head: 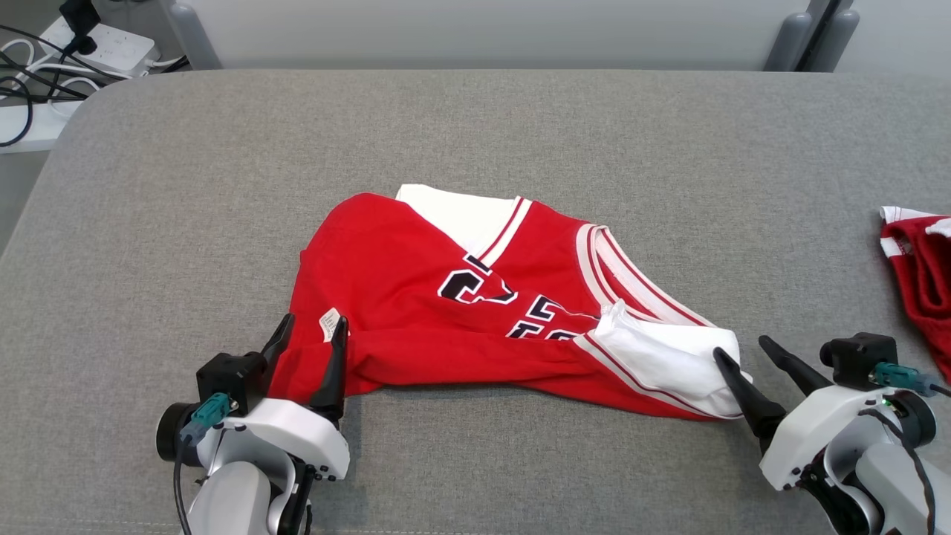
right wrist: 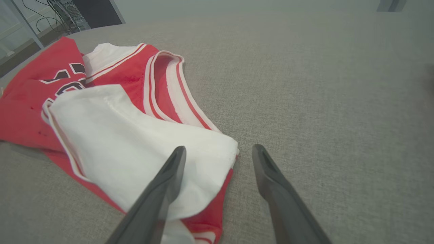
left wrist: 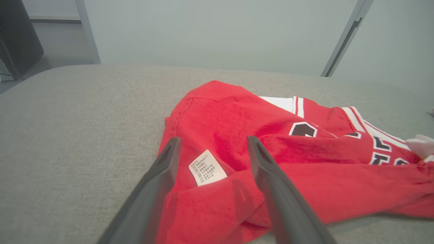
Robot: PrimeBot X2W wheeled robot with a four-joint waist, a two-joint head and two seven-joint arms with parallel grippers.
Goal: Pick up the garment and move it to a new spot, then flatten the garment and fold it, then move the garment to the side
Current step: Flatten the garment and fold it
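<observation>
Red jersey cloth with white trim and dark lettering is what I have before me: the garment lies crumpled and partly doubled over itself around the middle of the grey fabric-covered worktop. My left end effector sits at the garment's near left corner. Its two dark fingers are spread wide and straddle the red cloth, with the white care label between them and nothing pinched. My right end effector is at the garment's near right end, also spread open. In the right wrist view one finger lies over the edge of the white sleeve and the other over bare worktop just beside it, with no cloth clamped. I cannot tell whether any fingertip presses the fabric. Well to the right of the garment lies a second red-and-white piece of clothing. Beyond the garment's far left, off the worktop, sits a white power strip with black cables.
</observation>
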